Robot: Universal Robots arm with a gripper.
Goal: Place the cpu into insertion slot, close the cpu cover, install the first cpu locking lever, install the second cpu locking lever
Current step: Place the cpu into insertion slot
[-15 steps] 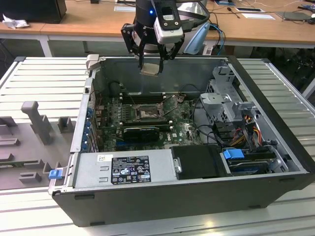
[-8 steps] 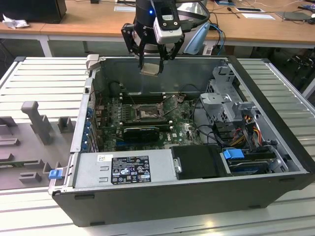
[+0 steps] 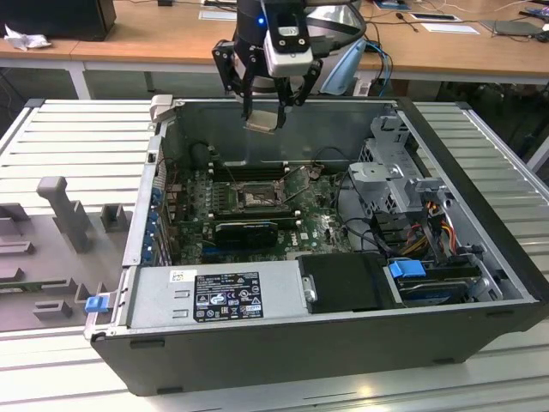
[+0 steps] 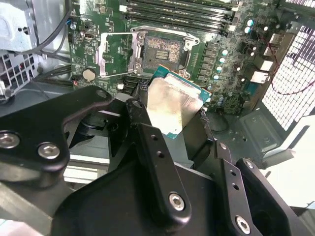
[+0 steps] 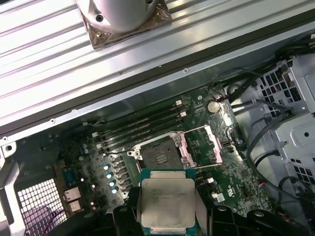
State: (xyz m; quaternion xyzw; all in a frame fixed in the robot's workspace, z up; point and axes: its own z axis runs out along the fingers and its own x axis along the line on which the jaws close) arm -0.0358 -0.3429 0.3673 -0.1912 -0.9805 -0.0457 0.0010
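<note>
My gripper (image 3: 263,116) is shut on the cpu (image 3: 262,121), a small silvery square chip with a green edge. It hangs in the air just inside the far wall of the open computer case. In both wrist views the chip (image 4: 174,105) (image 5: 167,201) sits between the black fingers (image 4: 140,115), its metal top showing. Below it on the green motherboard (image 3: 322,225), the insertion slot (image 3: 255,199) (image 4: 162,49) (image 5: 160,155) lies bare, with its dark pin field exposed. The cpu cover (image 4: 115,51) (image 5: 204,145) is swung open and stands beside the socket.
Memory slots (image 3: 249,172) run along the socket's far side and a long black card slot (image 3: 244,230) along its near side. A power supply (image 3: 227,296) fills the case front. A drive cage (image 3: 399,180) with cables is at the exterior view's right. Grey fixtures (image 3: 64,210) stand outside the case.
</note>
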